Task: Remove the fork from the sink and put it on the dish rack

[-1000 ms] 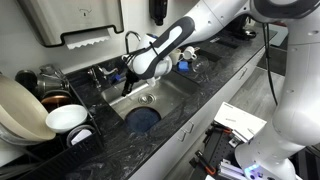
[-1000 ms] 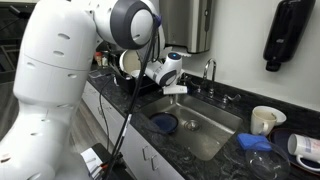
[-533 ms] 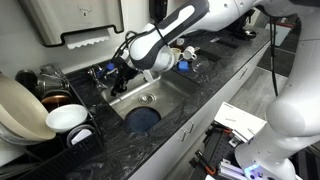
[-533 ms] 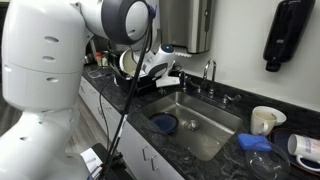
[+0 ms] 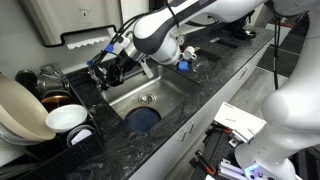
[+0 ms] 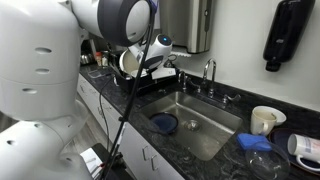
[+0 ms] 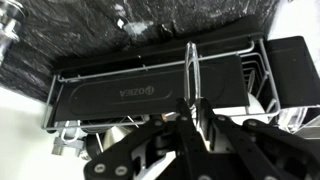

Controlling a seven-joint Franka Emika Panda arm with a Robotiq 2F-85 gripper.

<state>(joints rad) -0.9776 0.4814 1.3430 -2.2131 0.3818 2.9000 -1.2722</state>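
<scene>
ROBOT ARM AT THE KITCHEN SINK: The gripper point(image 7: 192, 119) hangs beside the dish rack point(image 7: 100, 95), jaws pressed together on a metal fork point(image 7: 191, 75). In the wrist view the fork points out across the rack's dark tray. In an exterior view the gripper is clear of the stainless-steel sink point(image 5: 165, 92), at the basin's end nearest the rack. A blue dish point(image 5: 143, 118) lies in the basin beside the drain point(image 5: 148, 99). A large cream plate point(image 5: 12, 108) and a white bowl point(image 5: 66, 118) stand in the rack.
</scene>
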